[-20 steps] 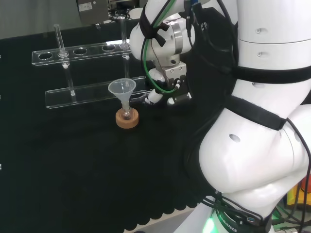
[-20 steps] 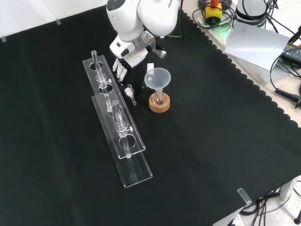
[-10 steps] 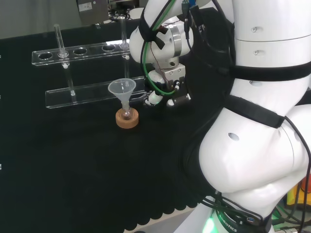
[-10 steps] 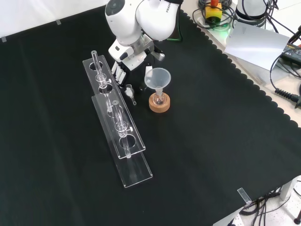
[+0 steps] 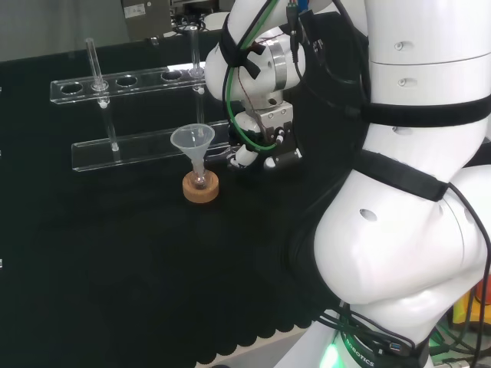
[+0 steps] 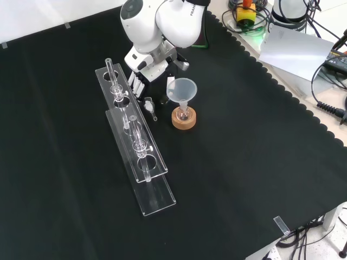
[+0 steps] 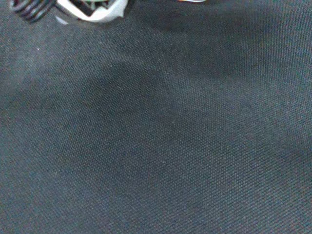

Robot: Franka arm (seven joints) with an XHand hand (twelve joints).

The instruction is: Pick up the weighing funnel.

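Note:
The weighing funnel (image 6: 149,105), a small clear scoop with a short stem, lies on the black cloth between the clear rack (image 6: 142,162) and the big funnel (image 6: 182,89). The hand (image 6: 142,75) hangs just beyond it in the front view, with straight fingers (image 6: 135,82) pointing down at the cloth beside the rack and nothing between them. In the head view the hand (image 5: 259,156) is low over the cloth, right of the big funnel (image 5: 192,140). The wrist view holds bare cloth and a blurred white part of the hand (image 7: 90,9).
The big funnel stands in a small flask on a cork ring (image 6: 184,119). The long two-tier clear rack (image 5: 130,80) holds a few glass tubes (image 6: 112,77) and runs close beside the hand. White arm links (image 5: 414,192) fill the head view's right.
The hand has shifted slightly towards the rack and the weighing funnel. The weighing funnel, big funnel and rack have not moved.

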